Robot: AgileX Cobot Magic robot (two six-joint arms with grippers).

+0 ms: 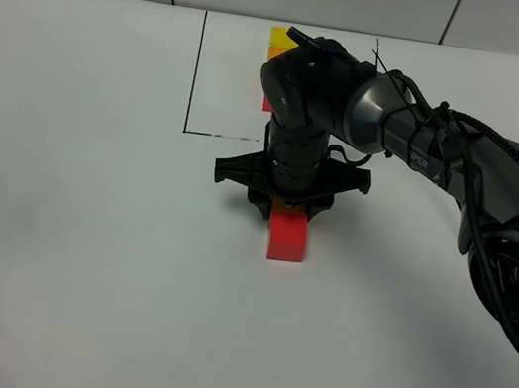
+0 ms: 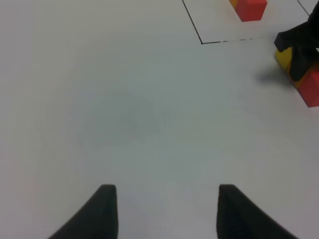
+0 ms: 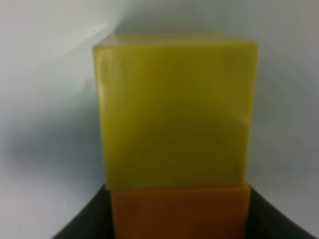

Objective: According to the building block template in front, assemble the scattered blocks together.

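**Gripping the orange cube beside the red one**

Reaching in from 3 o'clock in the high view, the right arm points straight down at the centre of the white surface (image 1: 59, 249). Its right pincer (image 1: 285, 205) is closed on the orange cube (image 3: 179, 211), the dark fingers (image 3: 82, 221) flanking that cube in the right wrist view. The yellow cube (image 3: 174, 109) touches the orange cube's far face there, in line with it. The red cube (image 1: 289, 236) lies at 6 o'clock of the pincer in the high view, touching or just beside the gripped cube; the exact contact is hidden by the pincer.

The building block template (image 1: 284, 43) lies at 12 o'clock, partly hidden behind the right arm, its yellow end farthest back. A thin black drawn line (image 1: 195, 72) runs along the template's 9 o'clock side and turns a corner toward the arm.

The left pincer (image 2: 162, 211) is closed on nothing, above bare surface, well apart from the cubes, which appear toward 2 o'clock in the left wrist view.
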